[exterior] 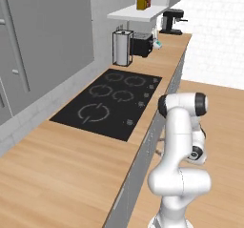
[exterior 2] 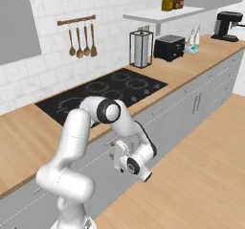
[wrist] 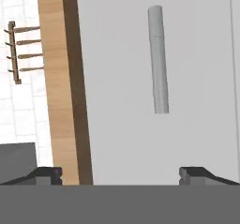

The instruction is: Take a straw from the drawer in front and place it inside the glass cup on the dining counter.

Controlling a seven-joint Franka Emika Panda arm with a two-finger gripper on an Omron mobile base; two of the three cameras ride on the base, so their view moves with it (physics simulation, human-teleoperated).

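**Hand parked at the drawer front, jaws wide, nothing in them**

From where I'm driving this, the arm is folded down low in front of the cabinet run; the gripper (wrist: 120,174) faces a flat pale grey drawer (wrist: 154,78) front head-on, and in the hand view its two dark fingertips (wrist: 47,174) stand far apart, close to the left and right sides of the picture; jaws fully spread, gripping nothing; the bar handle (wrist: 158,59) sits between them but further out, not touched as far as I can tell

The hand view is rolled sideways, so the wooden worktop (wrist: 58,78) edge runs as a vertical strip along the left of the drawer front; past it I can make out the utensil rail (wrist: 16,45) on the white tiled wall

In the right base view the hand (exterior 2: 122,158) hangs just below the front edge of the worktop (exterior 2: 191,65), a short gap away from the grey fronts; the drawer is shut, so whatever is inside is hidden from me

On top of the worktop: black stovetop (exterior: 107,100) in the middle; toward the far end a paper towel holder (exterior: 122,48) and a black toaster (exterior: 141,45) side by side near the wall; coffee machine (exterior: 171,22) at the far corner; two jars (exterior 2: 172,2) on the white shelf (exterior 2: 158,15) above
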